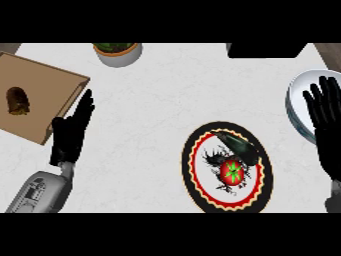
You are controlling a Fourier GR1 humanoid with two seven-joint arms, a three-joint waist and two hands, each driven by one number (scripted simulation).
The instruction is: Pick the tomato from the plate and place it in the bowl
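Observation:
A red tomato (231, 172) with a green stem star lies on a patterned plate (196, 176) with a black, red and cream rim, low and right of centre. A dark green vegetable (239, 147) lies on the same plate just above the tomato. At the right edge sits a pale grey bowl (300, 93), partly covered by my right hand (338, 132), which is open with straight fingers pointing up, to the right of the plate. My left hand (72, 129) is open at the left, fingers up, far from the plate.
A wooden cutting board (51, 82) with a brown bread-like item (17, 100) lies at the upper left, close to my left hand. A white pot with a plant (117, 52) stands at the top. A black object (266, 49) sits at the top right.

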